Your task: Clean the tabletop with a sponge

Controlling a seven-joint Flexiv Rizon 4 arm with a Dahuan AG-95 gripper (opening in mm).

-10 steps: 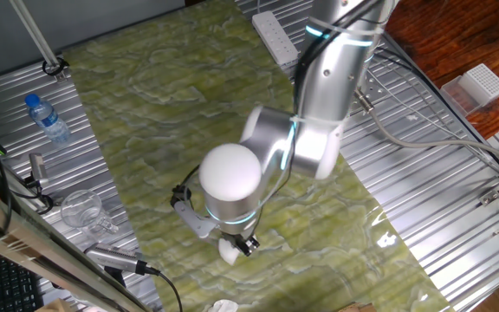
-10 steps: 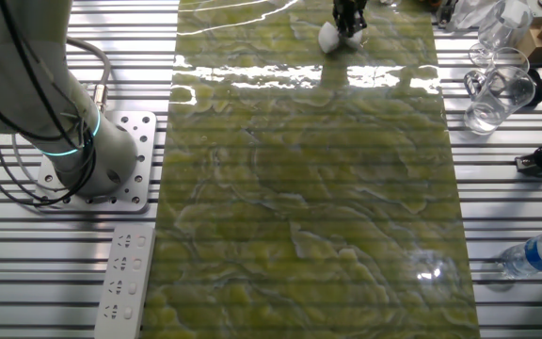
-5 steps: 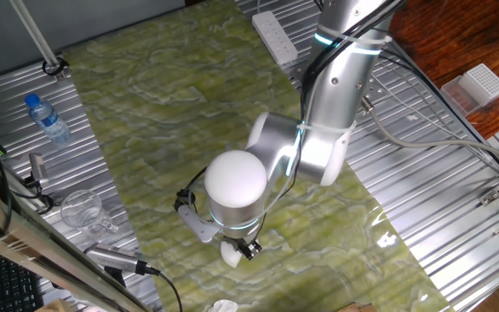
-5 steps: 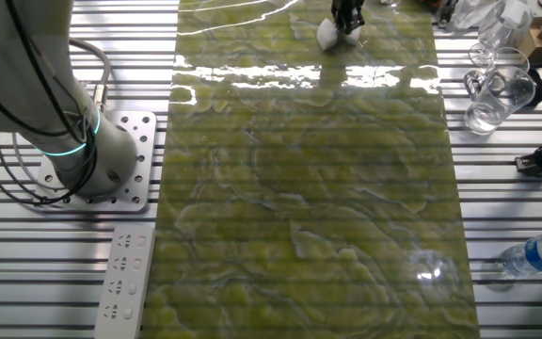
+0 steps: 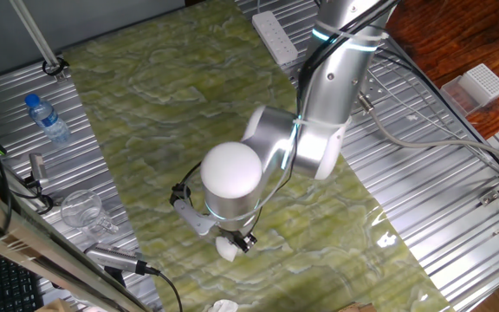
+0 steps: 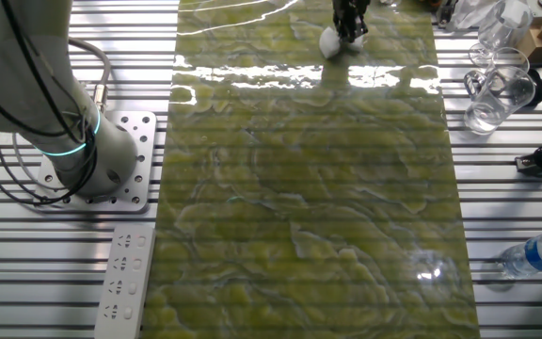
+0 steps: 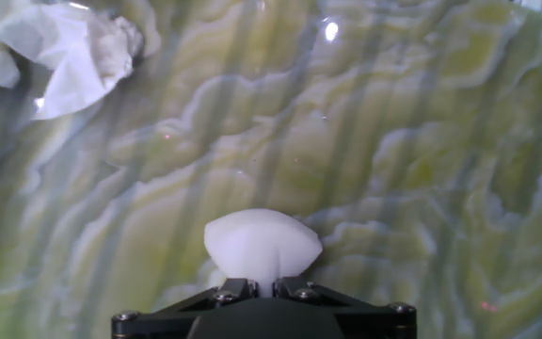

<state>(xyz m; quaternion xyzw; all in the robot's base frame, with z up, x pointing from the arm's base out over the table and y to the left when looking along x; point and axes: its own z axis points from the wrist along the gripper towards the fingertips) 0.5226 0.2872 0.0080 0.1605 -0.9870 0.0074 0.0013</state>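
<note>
I see the sponge (image 7: 263,247) pinched between the fingers of my gripper (image 7: 263,282), bulging out past the tips and pressed down on the tabletop (image 6: 309,188). It sits close to the sheet's end farthest from the arm's base (image 6: 92,155), about midway across. A crumpled white scrap (image 7: 69,56) lies nearer that edge, well apart from the sponge
</note>
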